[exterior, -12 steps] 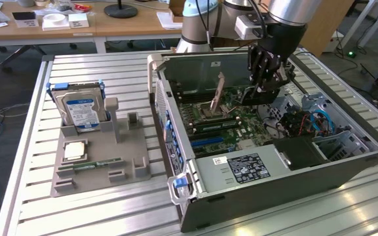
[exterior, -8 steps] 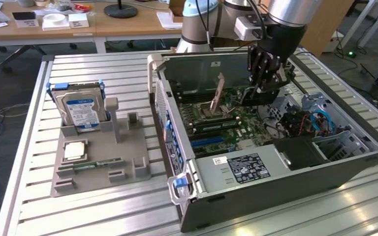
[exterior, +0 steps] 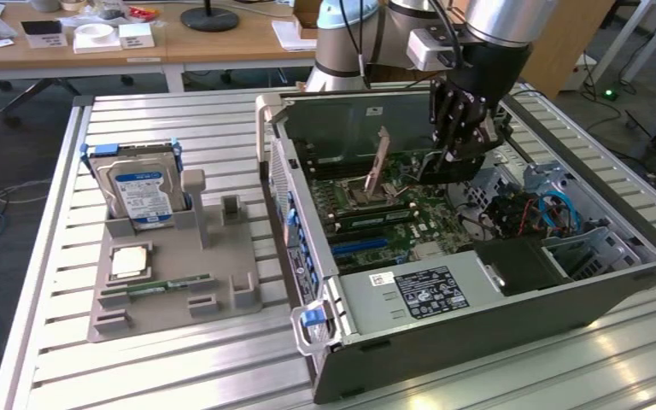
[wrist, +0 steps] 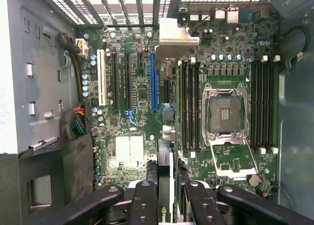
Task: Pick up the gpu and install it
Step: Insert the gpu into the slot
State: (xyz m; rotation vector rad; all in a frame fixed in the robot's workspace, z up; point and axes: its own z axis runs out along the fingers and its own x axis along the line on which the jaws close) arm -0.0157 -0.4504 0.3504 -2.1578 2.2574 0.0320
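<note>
Now, starting at the exterior view's left, you have a grey fixture tray point(exterior: 228, 254) lying on the slatted metal surface point(exterior: 191, 128). A blue-labelled hard drive point(exterior: 140, 192) stands upright at the tray's far end. A CPU point(exterior: 130, 260) lies flat nearer, and a green RAM stick point(exterior: 174, 284) lies nearer still.

Just to the right of the tray sits the open computer case point(exterior: 453, 342), laid on its side so the motherboard point(exterior: 402, 218) faces up. Your claw point(exterior: 461, 147) hangs from the arm point(exterior: 499, 34) into the far part of the case. It is clenched on the gpu point(exterior: 453, 168), a dark card held just below it and above the board.

In the wrist view the claw point(wrist: 167, 185) grips the gpu point(wrist: 165, 158) edge-on, with its fingers point(wrist: 143, 205) pressed one against each face. The card's metal bracket point(wrist: 171, 36) is at the end toward the case's slotted rear wall. The card runs between the blue expansion slot point(wrist: 153, 80) and the RAM slots point(wrist: 189, 107), with the open CPU socket point(wrist: 226, 112) beyond those. You cannot tell whether the card's lower edge touches the board.

At the exterior view's right, blue cables point(exterior: 559, 209) loop just beside a black shroud point(exterior: 522, 265) inside the case.
</note>
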